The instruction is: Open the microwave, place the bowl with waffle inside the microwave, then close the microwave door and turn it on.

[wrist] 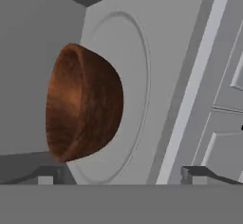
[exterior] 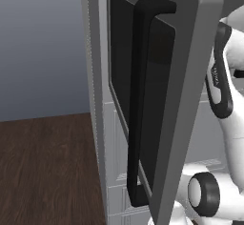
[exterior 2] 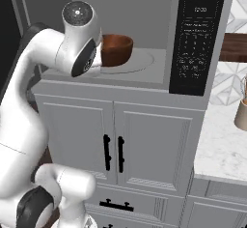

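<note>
Left base view: the microwave door point(exterior: 157, 100) is standing swung wide, with its dark glass and long black bar handle point(exterior: 140, 105) facing the camera. The white arm point(exterior: 224, 124) is rising behind the door's free edge. Judgement: step 1 of the task, opening the door, is complete.

Right base view: the microwave point(exterior 2: 144, 38) is showing its open cavity above the grey cabinet doors point(exterior 2: 113, 145). The brown wooden bowl point(exterior 2: 116, 49) is sitting upright on the round turntable point(exterior 2: 140, 60) inside the cavity. The arm's upper joint is standing in front of the bowl's left side, so contact there cannot be judged from this view. The black control panel point(exterior 2: 198, 38) is lying to the right of the cavity, untouched. The waffle cannot be made out in the bowl.

Hand view: this view is rolled, so the bowl point(wrist: 83, 104) is appearing on its side against the turntable point(wrist: 128, 99). The gripper point(wrist: 121, 173) is showing its 2 finger tips point(wrist: 45, 175) set wide apart along the bottom edge, with nothing between them. The bowl is lying beyond the tips and is not being gripped.

Judgement: step 2, placing the bowl inside, appears complete. 2 steps are remaining: closing the door and turning the microwave on at the control panel. The arm is occupying the door opening and must clear it before the door can be closed
</note>
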Tool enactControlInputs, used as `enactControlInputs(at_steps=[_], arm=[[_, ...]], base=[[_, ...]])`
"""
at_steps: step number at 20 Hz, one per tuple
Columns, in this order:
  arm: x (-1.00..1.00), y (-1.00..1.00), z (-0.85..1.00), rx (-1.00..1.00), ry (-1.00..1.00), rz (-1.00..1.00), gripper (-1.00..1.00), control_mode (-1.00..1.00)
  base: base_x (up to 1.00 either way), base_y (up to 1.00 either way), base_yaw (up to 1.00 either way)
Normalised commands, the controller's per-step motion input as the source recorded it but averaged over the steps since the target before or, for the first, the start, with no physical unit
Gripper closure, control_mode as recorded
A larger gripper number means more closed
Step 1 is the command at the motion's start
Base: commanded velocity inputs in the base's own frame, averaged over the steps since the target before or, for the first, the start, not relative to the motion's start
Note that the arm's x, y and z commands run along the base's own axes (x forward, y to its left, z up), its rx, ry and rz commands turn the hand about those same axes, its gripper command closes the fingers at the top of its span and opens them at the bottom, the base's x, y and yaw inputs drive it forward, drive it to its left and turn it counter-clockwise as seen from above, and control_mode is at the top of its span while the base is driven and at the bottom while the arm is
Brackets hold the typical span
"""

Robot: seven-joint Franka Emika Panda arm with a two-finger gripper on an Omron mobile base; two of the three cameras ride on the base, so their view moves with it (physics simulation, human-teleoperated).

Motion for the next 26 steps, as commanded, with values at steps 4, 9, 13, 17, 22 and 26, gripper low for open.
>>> enactControlInputs(at_steps=[4, 9, 13, 17, 22, 26], arm=[[-1.0, -0.49, 0.33, -0.44, -0.3, 0.36, -1.0, -1.0], [-1.0, -0.01, 0.23, -0.21, -0.21, 0.17, -1.0, -1.0], [-0.67, 0.13, 0.0, -0.02, 0.0, 0.2, -1.0, -1.0], [-0.96, 0.33, 0.0, -0.08, -0.02, 0.1, -1.0, -1.0], [-0.99, 0.42, 0.0, -0.14, -0.01, 0.01, -1.0, -1.0], [-0.91, 0.39, 0.0, -0.19, 0.0, 0.0, -1.0, -1.0]], base=[[0.0, 0.0, 0.0], [0.0, 0.0, 0.0], [0.0, 0.0, 0.0], [0.0, 0.0, 0.0], [0.0, 0.0, 0.0], [0.0, 0.0, 0.0]])
